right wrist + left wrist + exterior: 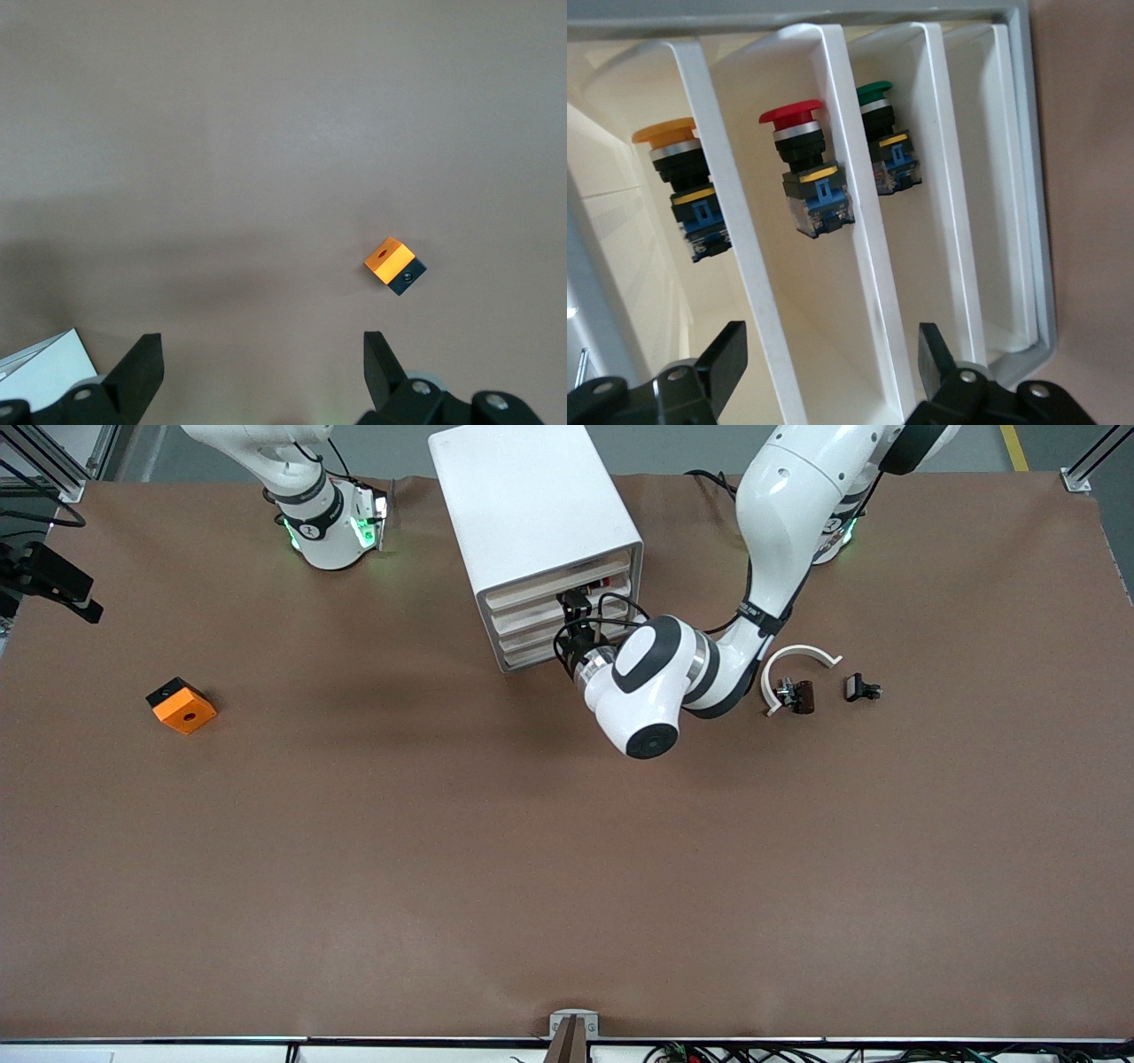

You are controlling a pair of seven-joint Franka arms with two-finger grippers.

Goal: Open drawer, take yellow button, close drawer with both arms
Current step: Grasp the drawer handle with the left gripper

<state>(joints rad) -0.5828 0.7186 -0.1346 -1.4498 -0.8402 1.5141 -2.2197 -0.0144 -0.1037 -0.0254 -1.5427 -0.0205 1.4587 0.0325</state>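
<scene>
The white drawer cabinet (540, 522) stands near the robots' side of the table, and all its drawers are closed. On its drawer fronts are pictures of the button (678, 155) with the yellow-orange cap, a red-capped one (802, 168) and a green-capped one (881, 133). My left gripper (828, 354) is open and empty at the cabinet's front (576, 607), its fingers astride the red button's drawer. My right gripper (261, 359) is open and empty, high over bare table, at the left edge of the front view.
An orange square block (182, 706) with a centre hole lies toward the right arm's end and shows in the right wrist view (394, 264). A white curved strip (793, 660) and small black and brown parts (797, 695) lie toward the left arm's end.
</scene>
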